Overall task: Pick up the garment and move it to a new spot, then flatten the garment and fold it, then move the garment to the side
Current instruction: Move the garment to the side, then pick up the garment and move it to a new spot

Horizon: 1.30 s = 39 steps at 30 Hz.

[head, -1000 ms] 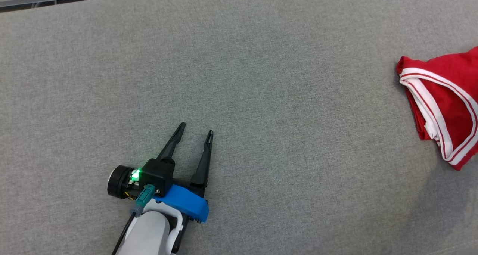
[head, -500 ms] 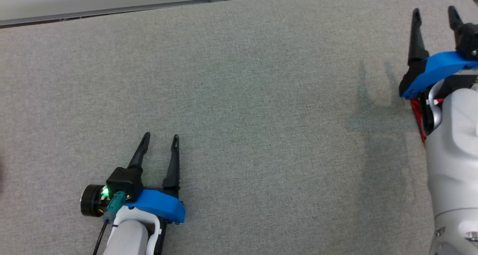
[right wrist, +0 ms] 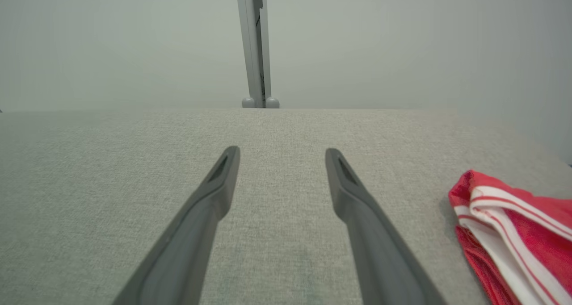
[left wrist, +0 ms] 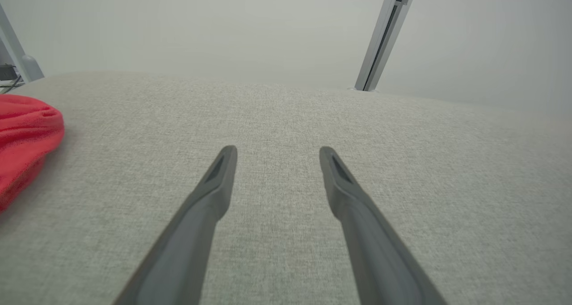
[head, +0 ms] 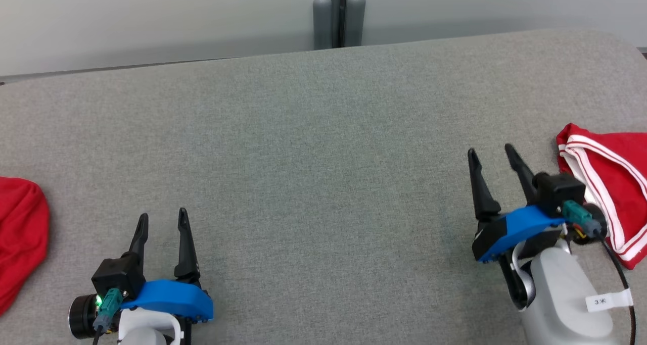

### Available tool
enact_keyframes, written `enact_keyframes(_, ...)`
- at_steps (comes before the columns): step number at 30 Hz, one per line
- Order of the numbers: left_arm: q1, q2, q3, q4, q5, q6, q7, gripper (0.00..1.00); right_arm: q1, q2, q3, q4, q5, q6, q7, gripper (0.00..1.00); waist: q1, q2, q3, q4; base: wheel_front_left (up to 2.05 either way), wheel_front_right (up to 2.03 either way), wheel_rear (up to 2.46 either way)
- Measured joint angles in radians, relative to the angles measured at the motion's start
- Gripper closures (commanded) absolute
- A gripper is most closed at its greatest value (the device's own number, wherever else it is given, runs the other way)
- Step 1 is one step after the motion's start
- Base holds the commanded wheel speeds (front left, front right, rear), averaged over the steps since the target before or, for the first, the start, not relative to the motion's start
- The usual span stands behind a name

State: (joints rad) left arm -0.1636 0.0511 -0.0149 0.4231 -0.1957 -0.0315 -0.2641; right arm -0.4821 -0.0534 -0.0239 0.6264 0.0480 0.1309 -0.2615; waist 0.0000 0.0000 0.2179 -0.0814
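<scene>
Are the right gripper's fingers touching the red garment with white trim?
Apart. In the right wrist view, bare grey table shows between the fingers of the right gripper and the red garment.

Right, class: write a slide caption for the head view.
Left gripper and right gripper open above the grey table, red white-trimmed garment beside the right one.

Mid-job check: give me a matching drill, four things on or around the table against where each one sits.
Things: 1 left claw; 2 striped red garment; 3 plain red cloth; 4 grey post.
Places: A far left edge of the table; B behind the table, centre; C open, near left; D beside the right claw, on its right.
Pairs: 1-C; 2-D; 3-A; 4-B.
</scene>
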Motion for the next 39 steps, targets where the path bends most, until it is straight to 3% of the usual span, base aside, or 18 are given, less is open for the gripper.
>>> enact_keyframes(13, 0.110, 0.000, 0.000, 0.007, -0.034, 0.009, 0.000, 0.00, 0.167, 0.003, 0.069, 0.011, 0.083, 0.000, 0.000, 0.00, -0.0001, 0.0000, -0.130, 0.018, 0.00, 0.00, 0.00)
enact_keyframes(18, 0.166, -0.001, -0.041, 0.012, -0.038, 0.003, 0.000, 0.00, 0.240, 0.003, 0.083, 0.002, 0.107, 0.000, 0.000, 0.00, -0.0003, 0.0000, -0.191, 0.032, 0.00, 0.00, 0.00)
enact_keyframes(39, 0.207, -0.001, -0.067, -0.008, -0.034, 0.014, 0.000, 0.00, 0.302, 0.003, 0.105, -0.025, 0.137, 0.000, 0.000, 0.00, 0.0000, 0.0000, -0.201, 0.046, 0.00, 0.00, 0.00)
